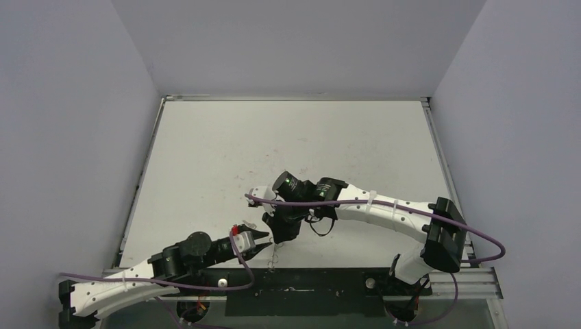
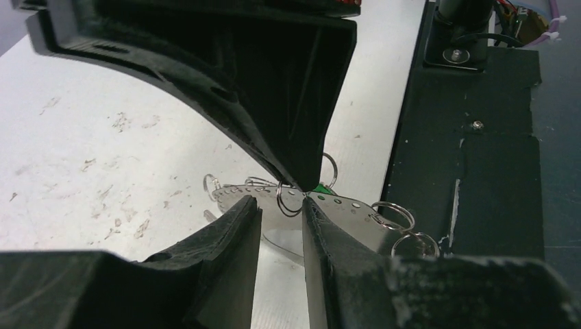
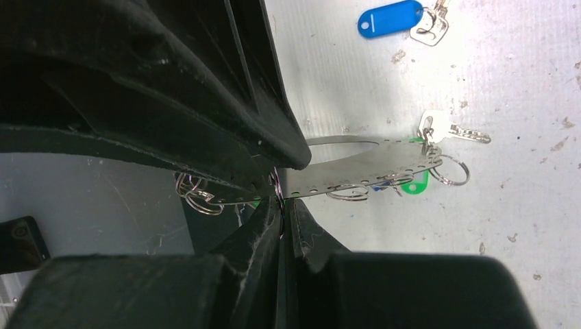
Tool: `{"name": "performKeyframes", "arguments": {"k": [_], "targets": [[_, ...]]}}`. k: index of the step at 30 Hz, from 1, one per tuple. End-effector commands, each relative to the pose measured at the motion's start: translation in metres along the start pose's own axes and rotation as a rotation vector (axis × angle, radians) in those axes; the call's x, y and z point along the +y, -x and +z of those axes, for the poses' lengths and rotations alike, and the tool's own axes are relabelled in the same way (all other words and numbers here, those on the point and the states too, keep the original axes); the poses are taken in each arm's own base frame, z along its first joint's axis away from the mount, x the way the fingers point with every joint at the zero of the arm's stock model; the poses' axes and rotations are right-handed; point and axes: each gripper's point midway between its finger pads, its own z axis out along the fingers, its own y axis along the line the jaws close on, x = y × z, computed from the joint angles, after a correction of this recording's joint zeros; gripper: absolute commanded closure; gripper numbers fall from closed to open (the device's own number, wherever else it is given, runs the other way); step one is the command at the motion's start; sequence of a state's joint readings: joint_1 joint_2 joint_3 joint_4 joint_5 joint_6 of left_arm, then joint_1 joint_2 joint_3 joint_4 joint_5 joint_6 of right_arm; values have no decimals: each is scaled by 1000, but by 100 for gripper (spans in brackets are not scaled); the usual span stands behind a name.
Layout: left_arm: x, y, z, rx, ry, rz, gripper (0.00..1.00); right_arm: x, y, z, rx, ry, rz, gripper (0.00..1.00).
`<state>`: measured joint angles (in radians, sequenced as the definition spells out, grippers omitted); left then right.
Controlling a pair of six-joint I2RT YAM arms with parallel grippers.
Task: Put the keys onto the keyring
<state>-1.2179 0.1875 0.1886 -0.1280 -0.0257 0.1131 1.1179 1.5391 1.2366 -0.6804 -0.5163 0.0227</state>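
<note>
One keyring (image 3: 370,171), rim clamped by right gripper (image 3: 282,209); left gripper (image 2: 281,207) slightly parted; one blue key (image 3: 389,18) apart.

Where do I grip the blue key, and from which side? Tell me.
Probably pinch the blue key across its plastic head's narrow width, from above: it lies flat on the table, apart from the keyring, and its metal end looks thinner.

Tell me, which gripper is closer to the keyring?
Right. The right gripper is clamped onto the keyring; the left gripper hovers at its rim, jaws apart.
</note>
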Motion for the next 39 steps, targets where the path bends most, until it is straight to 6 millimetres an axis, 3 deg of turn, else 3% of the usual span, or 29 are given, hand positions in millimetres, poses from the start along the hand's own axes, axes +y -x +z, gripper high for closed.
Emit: {"name": "performKeyframes", "arguments": {"k": [1, 4, 10, 15, 19, 22, 28, 34, 39], "targets": [[-10, 28, 6, -84, -64, 5, 73, -2, -2, -4, 49, -10, 30, 100], [-13, 26, 10, -60, -85, 15, 76, -1, -3, -4, 64, -6, 17, 100], [-15, 29, 17, -49, -99, 26, 96, 0, -3, -3, 71, -8, 13, 100], [-14, 37, 15, -91, -94, 19, 100, -2, -4, -1, 84, -12, -10, 100], [-13, 46, 11, -141, -82, 4, 97, -2, -2, -1, 80, -9, -17, 100], [-12, 46, 8, -158, -77, -13, 81, -2, -1, 0, 79, -8, -17, 100], [-13, 45, 10, -159, -79, -23, 81, -1, 1, -1, 74, -5, -21, 100], [-13, 34, 15, -93, -81, -12, 87, 2, 1, -1, 86, -2, -34, 100], [-13, 31, 15, -64, -83, -12, 79, 3, -2, -4, 123, -11, -72, 100]]}}
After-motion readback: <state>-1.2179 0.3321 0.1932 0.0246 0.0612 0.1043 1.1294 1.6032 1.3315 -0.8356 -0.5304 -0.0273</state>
